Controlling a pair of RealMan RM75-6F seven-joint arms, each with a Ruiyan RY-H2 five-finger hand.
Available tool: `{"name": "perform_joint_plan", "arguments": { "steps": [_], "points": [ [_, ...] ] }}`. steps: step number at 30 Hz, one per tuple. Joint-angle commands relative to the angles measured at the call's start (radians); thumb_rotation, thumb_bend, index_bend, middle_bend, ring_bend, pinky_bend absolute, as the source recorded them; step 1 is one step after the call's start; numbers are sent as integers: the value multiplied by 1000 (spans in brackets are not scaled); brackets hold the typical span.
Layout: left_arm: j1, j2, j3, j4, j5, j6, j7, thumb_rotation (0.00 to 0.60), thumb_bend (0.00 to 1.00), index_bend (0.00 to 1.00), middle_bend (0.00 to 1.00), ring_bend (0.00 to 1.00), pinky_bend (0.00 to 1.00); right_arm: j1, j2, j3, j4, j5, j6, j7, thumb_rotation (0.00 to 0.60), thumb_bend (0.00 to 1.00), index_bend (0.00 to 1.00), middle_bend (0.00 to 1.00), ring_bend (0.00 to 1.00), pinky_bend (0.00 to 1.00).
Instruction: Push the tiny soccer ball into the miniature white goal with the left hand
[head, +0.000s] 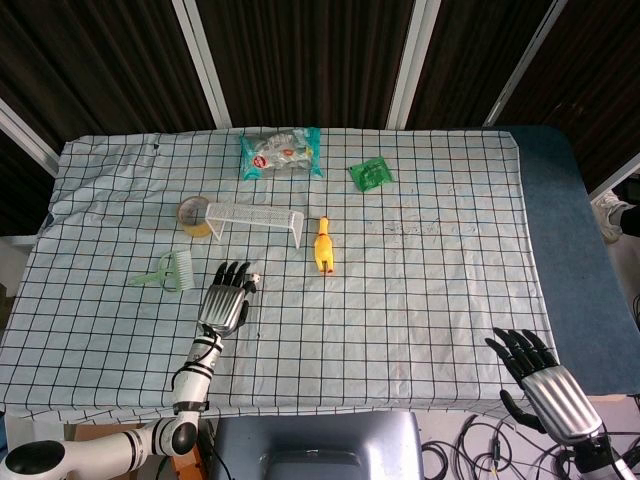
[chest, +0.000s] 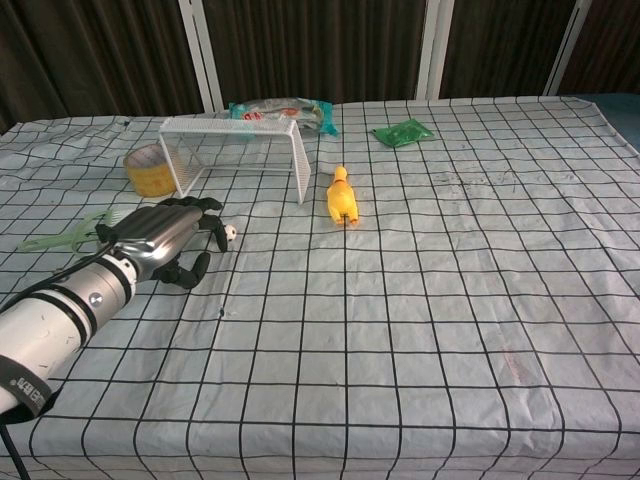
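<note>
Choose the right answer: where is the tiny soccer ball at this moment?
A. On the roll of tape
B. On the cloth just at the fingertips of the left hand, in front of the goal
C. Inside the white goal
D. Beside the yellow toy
B. The soccer ball lies on the cloth at the fingertips of the left hand, short of the white goal and not yet inside it.

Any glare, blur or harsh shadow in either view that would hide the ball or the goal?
Head view: even, soft light, no glare; the soccer ball is tiny and half hidden by the left hand. Chest view: sharp, the ball shows clearly at the fingertips, the white goal casts only a faint shadow; the near forearm looks enlarged by closeness.
</note>
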Motion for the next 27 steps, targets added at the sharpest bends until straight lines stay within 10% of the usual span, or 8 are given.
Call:
{"name": "perform_joint_plan", "arguments": {
  "steps": [1,11,18,21,27],
  "points": [
    [-3,-3,-2,10,-9,-6,1,600,635,394,62,0,10,0,1,0,0,0,2,4,600,408,0,0,0,0],
    [-31,-20,-29,58,-37,-33,-12,600,635,409,62,0,10,-2,-1,2,3,7,-2,-9,600,409,0,0,0,0],
    [-171,-85,-229,263,-106,-4,-42,600,633,2,58,0,8,-12,6,0,5,-12,37,22,600,409,0,0,0,0],
    [-153,-24,-271,146,-43,139,-114,600,627,0,61,0,8,-13,12,-4,14,-26,51,48,600,409,0,0,0,0],
    [8,172,-153,-229,157,402,-91,600,586,0,146,18,23,-7,9,-5,13,-27,35,43,600,408,0,0,0,0]
  ]
}}
